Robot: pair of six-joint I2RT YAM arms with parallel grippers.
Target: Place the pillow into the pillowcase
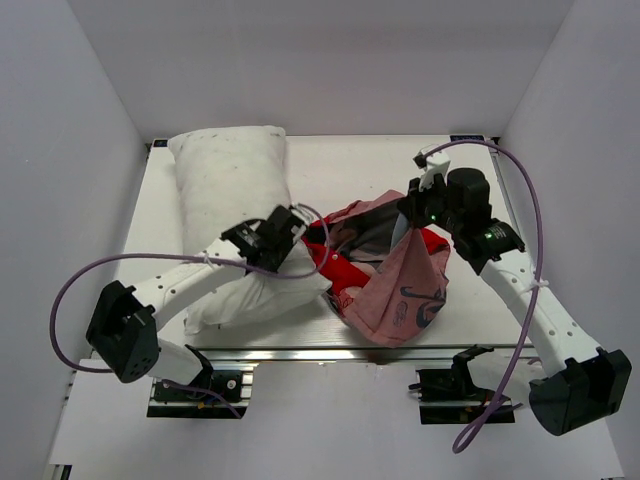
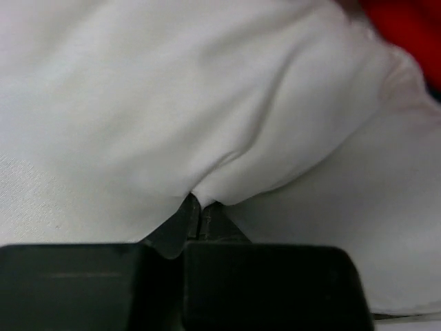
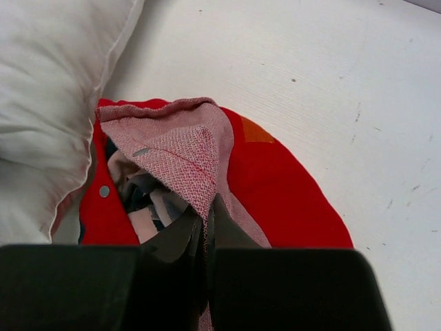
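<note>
Left arm: white link shells, black joint housings.
Right arm: the same white links and black joints, with small green lights near the wrist.
Cables: thin, purple-grey, one looping beside each arm.
Base mounts: black brackets on a silver rail at the table's near edge.
Left claw: matte black, blocky fingers.
Right claw: matte black, blocky fingers.

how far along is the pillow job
Done: left gripper is shut on a fold of the pillow; right gripper holds the pillowcase edge up. In hand: the pillow's corner sits beside the open mouth. Left: the whole pillow lies outside, none inside yet.
</note>
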